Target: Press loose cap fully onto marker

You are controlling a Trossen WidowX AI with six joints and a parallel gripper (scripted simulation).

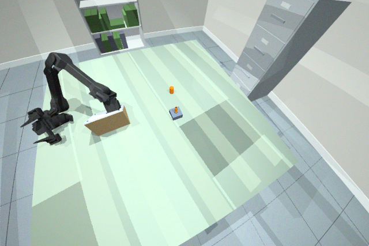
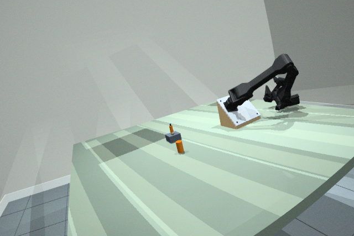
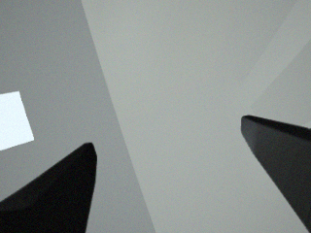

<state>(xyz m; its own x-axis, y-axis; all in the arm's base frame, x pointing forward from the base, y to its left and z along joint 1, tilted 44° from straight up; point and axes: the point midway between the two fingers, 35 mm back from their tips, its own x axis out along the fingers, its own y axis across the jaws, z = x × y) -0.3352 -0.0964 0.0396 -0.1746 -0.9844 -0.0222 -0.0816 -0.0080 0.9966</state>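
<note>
Cap [image 1: 171, 90] [image 2: 180, 146] is standing upright on the pale green surface [image 1: 134, 177] [image 2: 199, 184], near the holder block [image 1: 176, 117] [image 2: 173, 137] but apart from it. I'm judging it light and stiff, perhaps smooth enough to slip or tip if one finger is touching first, so I'm favouring a level, centred hold across its round sides, leaving its lower rim free for the marker [image 1: 176, 109] [image 2: 171, 129]. The block is holding that marker upright, dark tip up and uncapped. My end effector [image 1: 27, 134] [image 2: 270, 82] [image 3: 169, 137] is standing wide open, gripping nothing, well apart from the cap. Farther out, the bookshelf [image 1: 108, 1] is holding green books [image 1: 93, 21] on its lower shelves, and the filing cabinet [image 1: 312, 31] is showing closed drawers; I'm not seeing what is inside.
</note>
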